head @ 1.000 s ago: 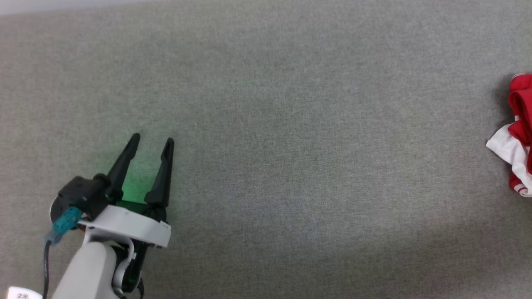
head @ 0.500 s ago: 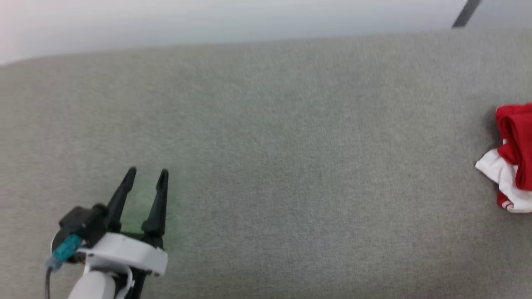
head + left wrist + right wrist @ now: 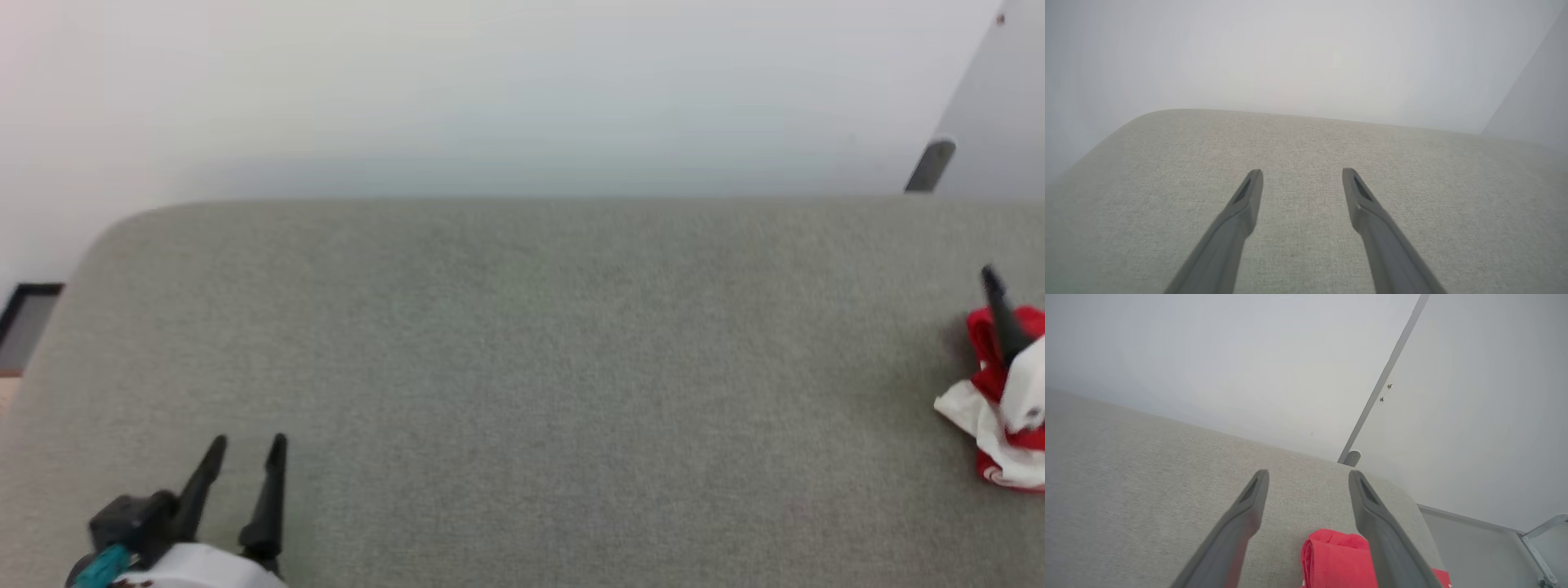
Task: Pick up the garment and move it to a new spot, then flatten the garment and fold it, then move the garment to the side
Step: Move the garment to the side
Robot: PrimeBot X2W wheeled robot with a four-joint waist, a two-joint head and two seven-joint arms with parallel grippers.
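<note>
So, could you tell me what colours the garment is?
The garment is red and white; head view.

The right end effector [image 3: 1308, 473] has its two dark fingers spread wide above the grey fabric desk [image 3: 1147, 477]. The red garment [image 3: 1335, 559] lies bunched low between them, ungripped, partly hidden by one finger. A pale wall [image 3: 1229, 355] stands behind.

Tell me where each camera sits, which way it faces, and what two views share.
Head view: on the robot's head, facing forward and down over the grey fabric surface to the wall; left hand lower left, one dark finger far right.
Left wrist view: on the left wrist, along its open fingers across the surface to the wall.
Right wrist view: on the right wrist, along the open right hand, the garment below.
Shared: head and right wrist views both show the garment.
</note>
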